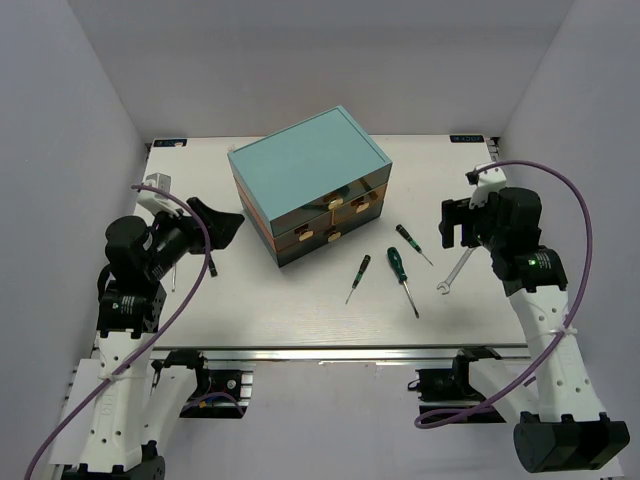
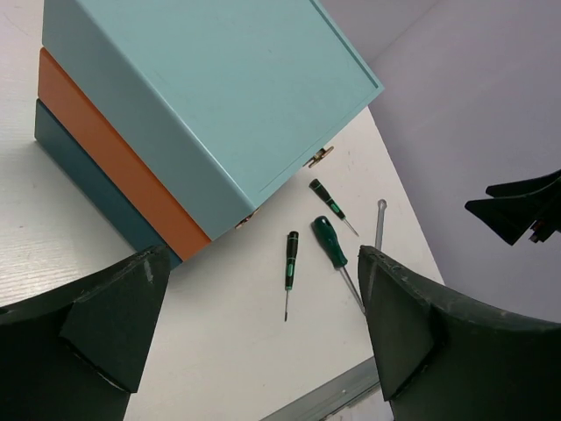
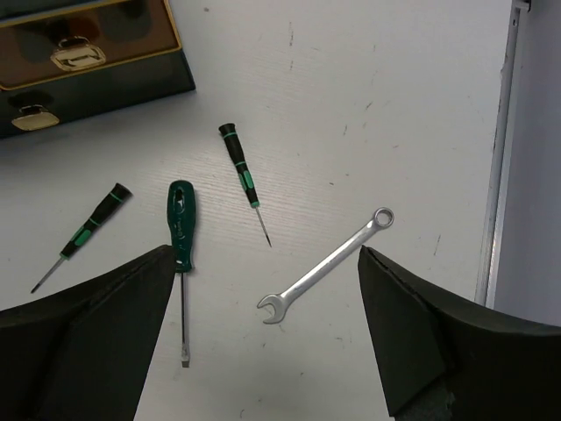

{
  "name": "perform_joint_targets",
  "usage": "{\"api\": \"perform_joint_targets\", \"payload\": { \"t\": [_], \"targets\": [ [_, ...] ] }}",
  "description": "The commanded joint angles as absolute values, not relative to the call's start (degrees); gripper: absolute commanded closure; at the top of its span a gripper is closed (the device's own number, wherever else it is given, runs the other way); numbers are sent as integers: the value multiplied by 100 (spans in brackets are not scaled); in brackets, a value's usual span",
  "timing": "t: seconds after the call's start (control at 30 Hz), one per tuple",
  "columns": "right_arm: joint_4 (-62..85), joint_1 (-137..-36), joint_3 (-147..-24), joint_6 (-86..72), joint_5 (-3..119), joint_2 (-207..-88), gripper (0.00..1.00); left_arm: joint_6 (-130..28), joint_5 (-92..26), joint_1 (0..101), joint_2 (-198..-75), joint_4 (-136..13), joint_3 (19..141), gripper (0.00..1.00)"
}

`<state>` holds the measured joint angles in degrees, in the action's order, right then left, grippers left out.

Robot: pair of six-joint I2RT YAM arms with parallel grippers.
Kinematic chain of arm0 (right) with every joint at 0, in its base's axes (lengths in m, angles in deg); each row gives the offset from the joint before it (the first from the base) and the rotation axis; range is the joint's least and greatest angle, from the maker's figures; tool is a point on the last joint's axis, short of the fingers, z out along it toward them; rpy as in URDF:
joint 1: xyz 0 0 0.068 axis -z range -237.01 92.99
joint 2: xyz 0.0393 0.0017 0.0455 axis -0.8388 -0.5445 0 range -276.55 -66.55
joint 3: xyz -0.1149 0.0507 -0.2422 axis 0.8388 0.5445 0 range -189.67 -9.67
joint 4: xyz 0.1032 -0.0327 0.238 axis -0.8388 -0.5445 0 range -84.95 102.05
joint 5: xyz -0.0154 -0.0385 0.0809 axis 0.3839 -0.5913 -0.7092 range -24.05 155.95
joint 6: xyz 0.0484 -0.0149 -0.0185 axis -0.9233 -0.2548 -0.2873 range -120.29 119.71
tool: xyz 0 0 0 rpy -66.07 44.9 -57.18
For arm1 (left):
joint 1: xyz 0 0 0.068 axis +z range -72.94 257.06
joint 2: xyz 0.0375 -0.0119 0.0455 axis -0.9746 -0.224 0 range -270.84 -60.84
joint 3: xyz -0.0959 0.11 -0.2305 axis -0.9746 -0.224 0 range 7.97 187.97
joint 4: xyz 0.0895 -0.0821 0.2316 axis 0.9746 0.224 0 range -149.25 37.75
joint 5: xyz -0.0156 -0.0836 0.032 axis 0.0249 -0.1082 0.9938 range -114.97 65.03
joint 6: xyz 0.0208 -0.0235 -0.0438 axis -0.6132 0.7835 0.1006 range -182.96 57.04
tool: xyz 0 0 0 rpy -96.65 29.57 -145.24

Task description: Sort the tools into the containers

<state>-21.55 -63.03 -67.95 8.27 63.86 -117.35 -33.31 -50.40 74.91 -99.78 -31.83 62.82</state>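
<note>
Top external view: a boxy chest with a teal top is seen on the white worktop, ahead of both arms and between them. Its drawers with brown fronts and small cream knobs are turned toward the right gripper. This gripper is raised above the worktop with its dark fingers spread wide, and nothing is held in it.

In the right wrist view, the small silver open-end wrench is seen lying flat just ahead of the gap between the fingers, nearer to the right one. The large green-handled screwdriver is found just ahead of the left finger. The slim black screwdriver with green bands lies farther ahead, and the smallest black-and-green screwdriver lies off to the left. All four tools are apart from each other and outside the drawers.

The left gripper is also opened wide and empty. It is raised beside the left wall of the chest, and the tools are seen well apart from it, beyond its gap.
</note>
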Motion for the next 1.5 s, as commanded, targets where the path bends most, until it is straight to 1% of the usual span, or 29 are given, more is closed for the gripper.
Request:
{"api": "perform_joint_targets", "payload": {
  "t": [0.0,0.07,0.13,0.17,0.2,0.27,0.33,0.37,0.43,0.47,0.5,0.53,0.57,0.6,0.63,0.67,0.73,0.77,0.8,0.83,0.87,0.93,0.97,1.03,1.1,1.2,1.33,1.47],
  "targets": [
    [-2170,-6307,-7207,770,6121,-11621,11,-3457,-5204,7495,-9951,-3042,6422,3],
    [-2205,-6316,-7172,1015,5780,-11559,11,-3466,-5230,7495,-9951,-3007,6404,5],
    [-2275,-6316,-6970,1576,5306,-11489,11,-3457,-5239,7495,-9942,-2972,6378,15],
    [-2449,-6316,-6891,2145,4746,-11393,11,-3457,-5239,7495,-9942,-2946,6360,21],
    [-2582,-6316,-6829,2359,4436,-11340,11,-3457,-5239,7495,-9934,-2928,6343,36],
    [-2802,-6316,-6776,2703,3708,-11208,11,-3449,-5196,7495,-9934,-2849,6351,50],
    [-2829,-6325,-6785,2582,3380,-11137,11,-3431,-5082,7495,-9925,-2805,6351,61],
    [-2846,-6316,-6785,2581,2995,-11085,11,-3414,-5038,7495,-9925,-2779,6343,62],
    [-2541,-6325,-6698,1706,2939,-11032,11,-3387,-4950,7495,-9942,-2691,6334,59],
    [-2426,-6325,-6671,1424,2756,-11023,11,-3370,-4845,7495,-9951,-2638,6343,44],
    [-2251,-6325,-6636,1230,2606,-11058,16,-3361,-4792,7495,-9960,-2525,6351,36],
    [-2127,-6316,-6592,593,2579,-11110,23,-3352,-4765,7495,-9977,-2489,6351,31],
    [-2004,-6342,-6574,134,2796,-11285,52,-3334,-4739,7504,-9969,-2471,6325,22],
    [-1959,-6351,-6591,-254,2859,-11417,62,-3317,-4738,7495,-9951,-2462,6290,20],
    [-1994,-6377,-6626,-849,2895,-11575,66,-3282,-4747,7495,-9951,-2462,6255,18],
    [-2003,-6447,-6670,-1151,2904,-11838,65,-3255,-4773,7495,-9951,-2479,6176,16],
    [-1811,-6579,-6610,-1722,2912,-11989,54,-3229,-4817,7495,-9977,-2497,6149,15],
    [-1401,-6797,-6540,-2256,3008,-12051,48,-3229,-4826,7495,-10021,-2506,6167,15],
    [-1135,-6991,-6391,-2470,3131,-12069,45,-3220,-4818,7495,-10048,-2532,6158,15],
    [-889,-7193,-6337,-2629,3324,-12095,44,-3211,-4800,7495,-10065,-2550,6158,15],
    [-600,-7613,-6337,-2787,3708,-12287,43,-3211,-4774,7495,-10083,-2558,6167,15],
    [-291,-7827,-6346,-3042,3792,-12568,39,-3203,-4695,7495,-10118,-2576,6167,15],
    [207,-7906,-6276,-3340,3704,-12779,28,-3194,-4668,7495,-10127,-2559,6176,15],
    [501,-8038,-6284,-3387,3799,-13077,23,-3176,-4590,7495,-10118,-2541,6176,15],
    [904,-8214,-6406,-3334,3897,-13298,21,-3150,-4554,7495,-10083,-2488,6176,15],
    [1142,-8364,-6617,-3403,4142,-13816,21,-3106,-4492,7495,-10039,-2427,6167,15],
    [1687,-8452,-6854,-3396,4178,-14562,27,-2983,-4387,7495,-9943,-2400,6114,15],
    [2004,-8592,-7197,-3308,4143,-15039,29,-2878,-4334,7495,-9925,-2427,6132,15]
  ]
}}
